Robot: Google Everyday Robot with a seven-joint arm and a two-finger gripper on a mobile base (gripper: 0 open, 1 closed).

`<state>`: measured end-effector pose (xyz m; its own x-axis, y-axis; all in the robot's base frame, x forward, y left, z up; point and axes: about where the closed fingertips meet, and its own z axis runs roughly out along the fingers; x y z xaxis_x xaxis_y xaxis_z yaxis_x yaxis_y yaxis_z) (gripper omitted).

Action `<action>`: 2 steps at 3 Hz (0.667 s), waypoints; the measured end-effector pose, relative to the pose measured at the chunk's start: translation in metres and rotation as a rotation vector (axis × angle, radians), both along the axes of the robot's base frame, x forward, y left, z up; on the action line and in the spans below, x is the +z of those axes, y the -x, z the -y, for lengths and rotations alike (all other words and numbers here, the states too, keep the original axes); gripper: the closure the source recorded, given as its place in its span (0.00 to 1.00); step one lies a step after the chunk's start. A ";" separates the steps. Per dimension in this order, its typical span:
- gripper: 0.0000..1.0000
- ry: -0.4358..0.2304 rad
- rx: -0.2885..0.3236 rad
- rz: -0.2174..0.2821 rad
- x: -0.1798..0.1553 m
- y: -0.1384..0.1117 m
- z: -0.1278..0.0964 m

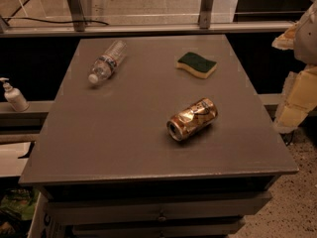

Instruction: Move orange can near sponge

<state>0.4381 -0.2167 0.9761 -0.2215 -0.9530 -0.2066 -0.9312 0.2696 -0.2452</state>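
Orange can [192,119] on its side on the gray table [114,138], toward the front right, silver end turned to the front left, free of any grip. Sponge [196,64] flat near the back right, green side up, almost straight behind the can, with a strip of bare table between the two. So not yet near enough, it seems, and the main work of the task not yet done. Water bottle [106,62] also lying down, at the back left, well apart from both and probably not in the way. Small pump bottle [14,95] on a lower ledge at the left, outside the table. Gripper [296,100] off the table, just beside its right edge and partly cut by the border of the view; perhaps waiting there to leave the table free to see. Open or closed: cannot tell from here. Lying like this, a round can likely to roll to the side at a small push, so better to close across the body from above than to nudge it. Then only a short carry to the back, with the can put down beside the sponge, not on it and without pushing it.
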 end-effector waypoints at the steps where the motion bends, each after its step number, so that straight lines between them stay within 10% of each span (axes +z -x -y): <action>1: 0.00 0.000 0.000 0.000 0.000 0.000 0.000; 2: 0.00 -0.016 0.027 0.019 -0.003 -0.004 -0.008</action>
